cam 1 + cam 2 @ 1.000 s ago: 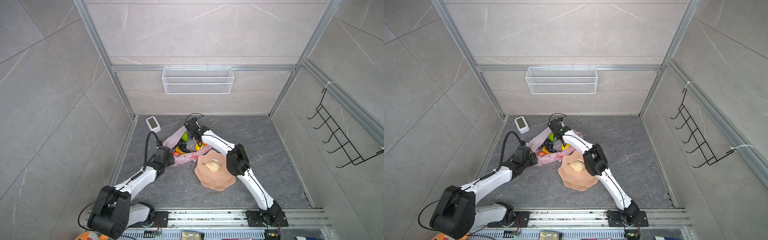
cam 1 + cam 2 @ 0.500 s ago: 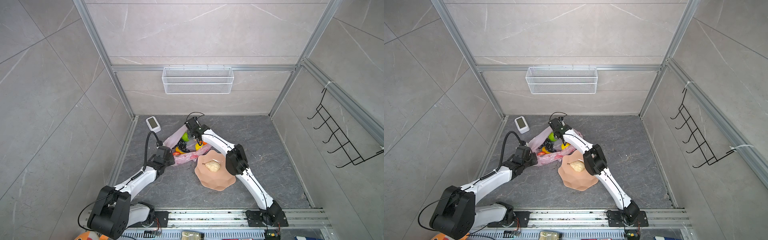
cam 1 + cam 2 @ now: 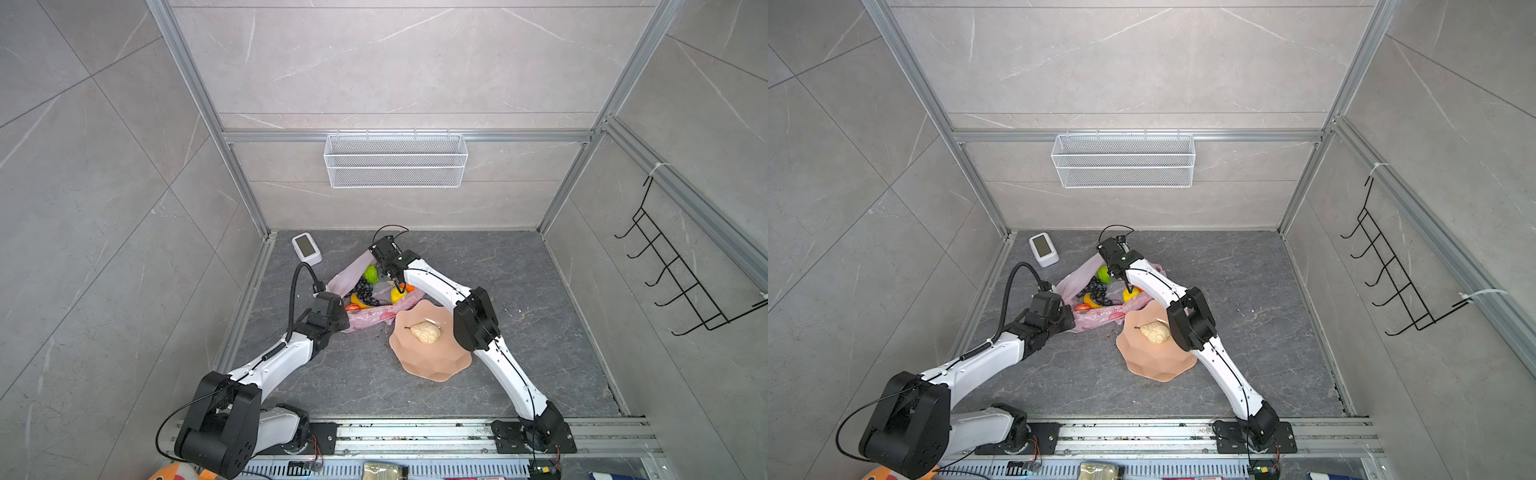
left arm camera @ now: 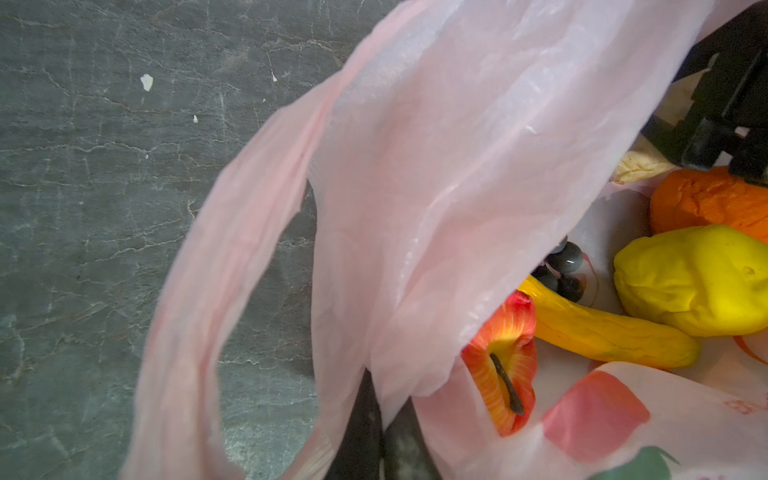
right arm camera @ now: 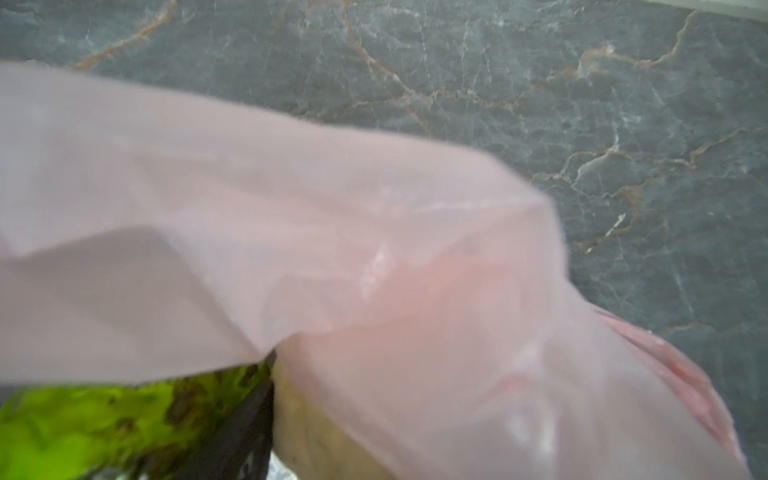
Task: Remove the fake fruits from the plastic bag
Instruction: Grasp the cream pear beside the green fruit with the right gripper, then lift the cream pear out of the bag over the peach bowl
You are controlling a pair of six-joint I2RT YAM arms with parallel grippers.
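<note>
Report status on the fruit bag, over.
Left tool shut on plastic bag rim. Right tool down among the bagged fruits, grip unclear. One beige fruit on plate, rest inside. Loose film overhangs them.

White-and-black arms [image 3: 286, 357], seemingly ribbed cable [image 3: 292, 299]

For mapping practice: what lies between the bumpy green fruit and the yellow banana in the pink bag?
The dark purple plastic grape bunch, in both top views.
</note>
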